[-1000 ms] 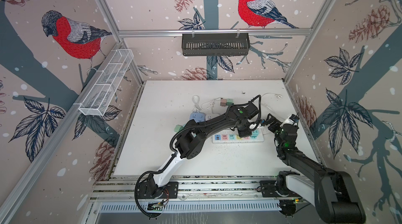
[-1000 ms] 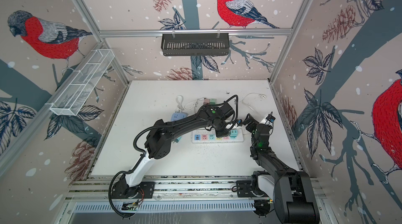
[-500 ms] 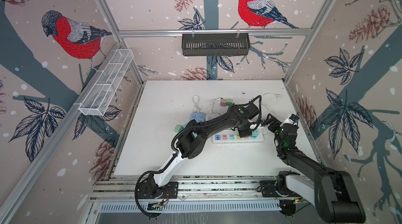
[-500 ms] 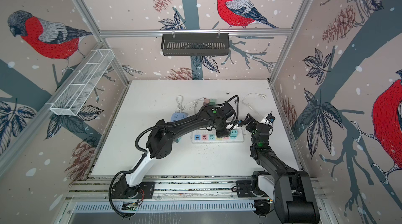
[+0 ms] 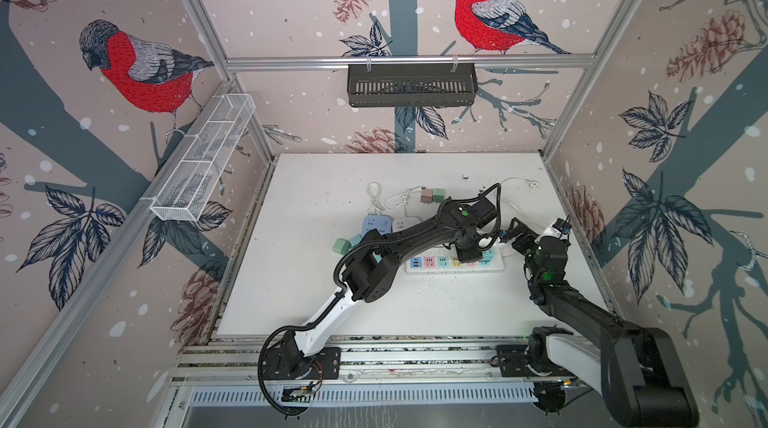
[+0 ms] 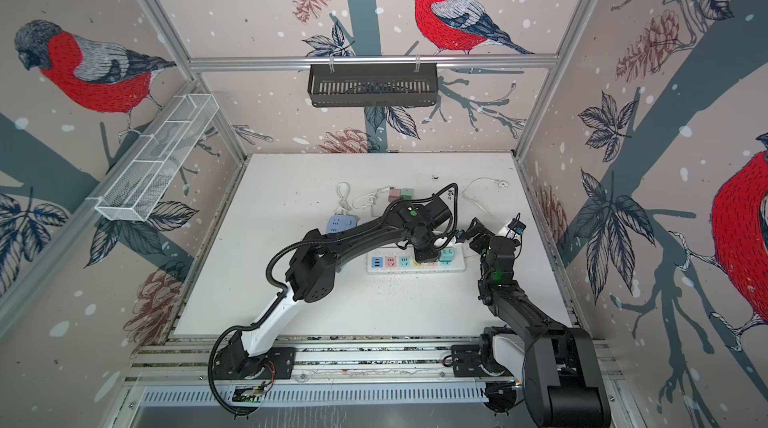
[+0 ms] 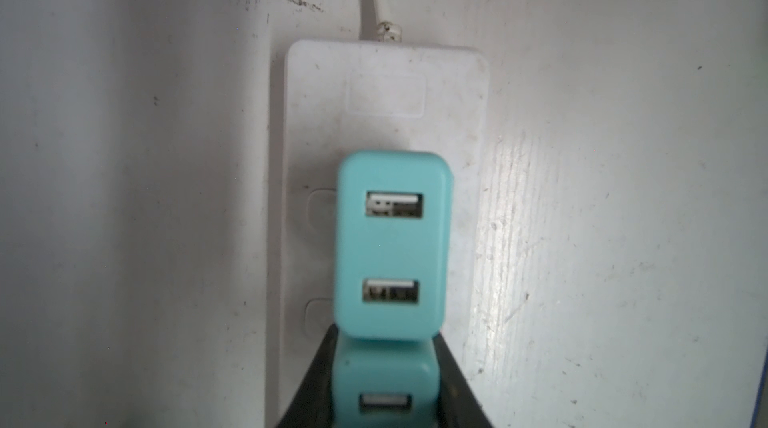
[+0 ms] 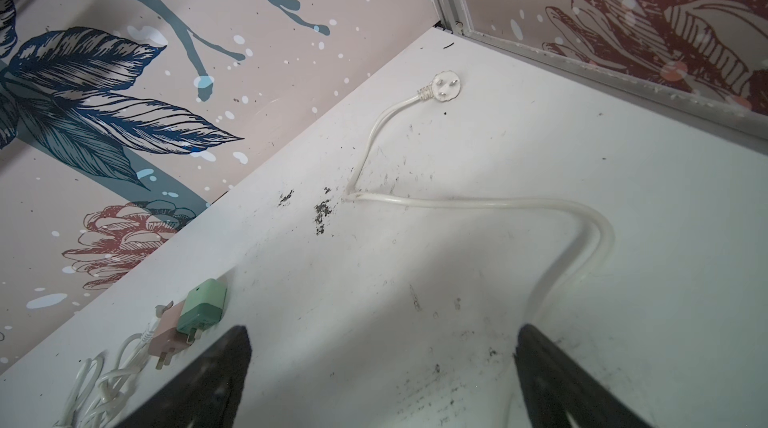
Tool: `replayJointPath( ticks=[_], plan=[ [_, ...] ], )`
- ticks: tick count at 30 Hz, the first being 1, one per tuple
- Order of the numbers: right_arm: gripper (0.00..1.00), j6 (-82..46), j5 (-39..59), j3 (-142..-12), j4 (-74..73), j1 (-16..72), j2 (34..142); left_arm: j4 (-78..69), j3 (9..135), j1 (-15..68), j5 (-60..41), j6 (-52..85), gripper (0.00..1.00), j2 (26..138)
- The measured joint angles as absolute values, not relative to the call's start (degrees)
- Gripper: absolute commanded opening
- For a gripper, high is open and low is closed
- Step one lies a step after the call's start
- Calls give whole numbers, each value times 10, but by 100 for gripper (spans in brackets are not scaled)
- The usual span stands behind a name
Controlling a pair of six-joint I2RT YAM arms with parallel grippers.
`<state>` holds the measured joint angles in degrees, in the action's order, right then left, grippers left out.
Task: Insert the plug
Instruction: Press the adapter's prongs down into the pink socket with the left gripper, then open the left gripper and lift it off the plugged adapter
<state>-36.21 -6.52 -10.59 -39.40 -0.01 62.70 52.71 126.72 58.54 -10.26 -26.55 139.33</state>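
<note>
In the left wrist view my left gripper [image 7: 382, 340] is shut on a teal two-port USB plug [image 7: 384, 380], its black fingers [image 7: 320, 367] pressed on both sides. A second teal plug [image 7: 392, 245] stands in the white power strip [image 7: 384, 85] just beyond it. In both top views the left gripper [image 5: 466, 254] [image 6: 426, 254] points down onto the strip [image 5: 432, 264] [image 6: 390, 264], hiding the held plug; whether it is seated I cannot tell. My right gripper [image 5: 513, 231] [image 8: 382, 363] hovers open and holds nothing, just right of the strip's end.
A green plug [image 8: 202, 306] and a pink plug [image 8: 166, 340] lie at the back by coiled white cords. The strip's cord and flat plug [image 8: 446, 87] run toward the back right corner. Blue [image 5: 376, 224] and white [image 5: 405, 224] cube sockets and green cubes [image 5: 343, 245] sit left of the strip.
</note>
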Motion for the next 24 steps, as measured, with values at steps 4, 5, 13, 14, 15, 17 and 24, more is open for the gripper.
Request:
replayJointPath(
  ticks=[4,5,13,14,15,17,24],
  plan=[
    [100,-362,-65,-111,-391,1,634,533,1276,585,-102,-266,0,1400],
    [100,-362,-65,-112,-391,3,634,536,1280,585,-102,-265,0,1402],
    [100,-362,-67,-105,-391,4,621,542,1298,585,-106,-268,12,1414],
    [100,-362,-67,-104,-391,4,621,542,1299,585,-107,-268,19,1414],
    [100,-362,-67,-104,-391,4,621,542,1298,585,-106,-268,25,1413],
    [100,-362,-67,-105,-391,4,625,534,1289,585,-105,-268,35,1407],
    [100,-361,-67,-110,-390,6,630,485,1234,586,-88,-268,98,1376]
  ],
)
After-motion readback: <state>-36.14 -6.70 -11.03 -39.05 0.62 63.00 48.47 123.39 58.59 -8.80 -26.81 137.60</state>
